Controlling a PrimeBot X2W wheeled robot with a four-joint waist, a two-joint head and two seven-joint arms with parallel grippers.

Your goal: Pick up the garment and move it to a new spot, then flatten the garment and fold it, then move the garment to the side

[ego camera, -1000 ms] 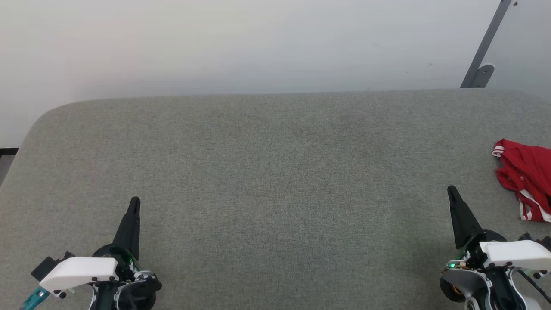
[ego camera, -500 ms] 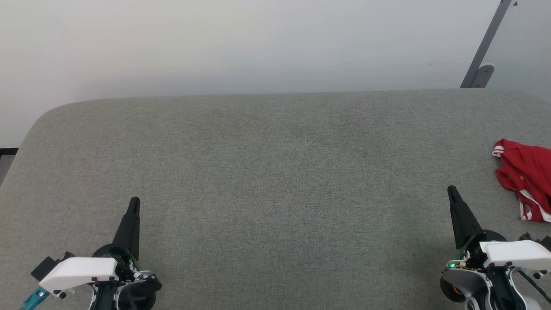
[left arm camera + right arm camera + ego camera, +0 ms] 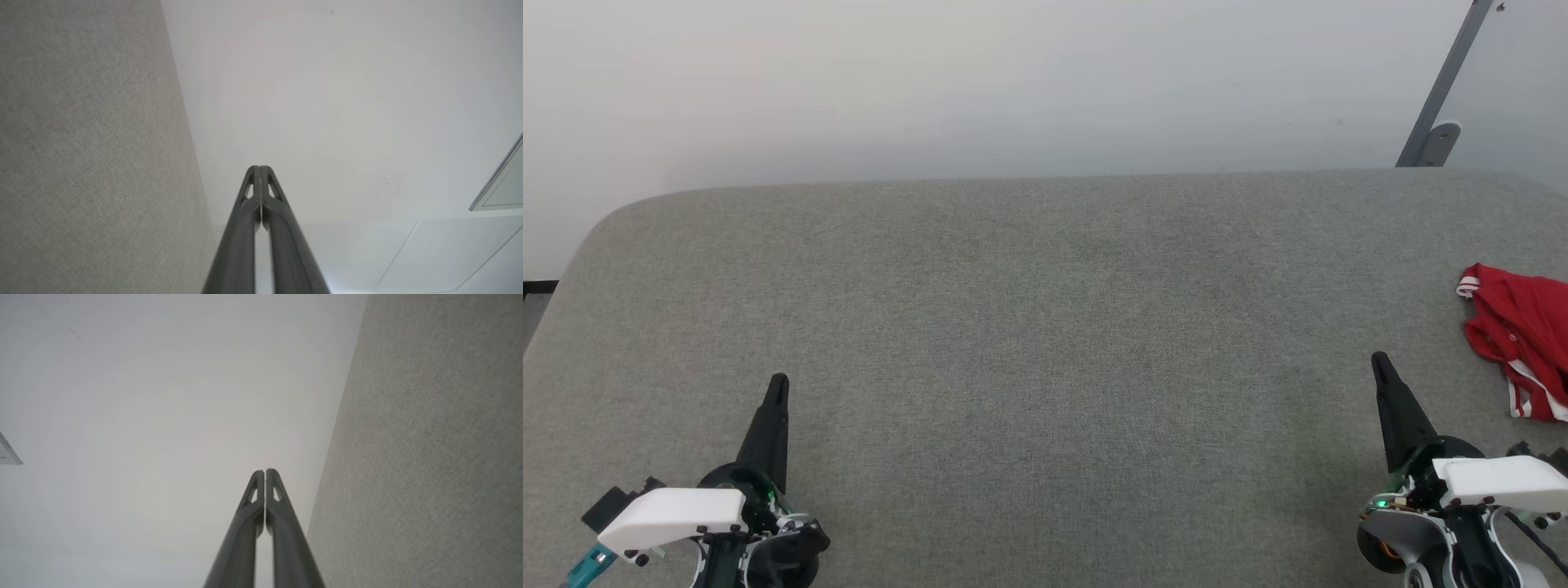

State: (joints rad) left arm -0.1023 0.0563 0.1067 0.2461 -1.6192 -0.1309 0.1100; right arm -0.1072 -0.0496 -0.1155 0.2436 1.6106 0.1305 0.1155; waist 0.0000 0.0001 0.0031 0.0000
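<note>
The garment [image 3: 1521, 331], red with red-white striped trim, lies crumpled at the right edge of the grey padded table [image 3: 1045, 327], partly cut off by the head view's border. My right gripper [image 3: 1378, 361] hovers low at the lower right, shut and empty, a little left of and nearer than the garment. At the lower left my left gripper [image 3: 779, 381] is shut and empty too, far from the garment. In the left wrist view the left gripper [image 3: 259, 167] has its fingers pressed together; the right gripper [image 3: 265, 471] looks the same in the right wrist view.
A pale wall [image 3: 980, 82] rises behind the table's far edge. A grey slanted bar with a bracket [image 3: 1436, 122] stands at the back right. The table's rounded left corner [image 3: 588, 237] drops off to the floor.
</note>
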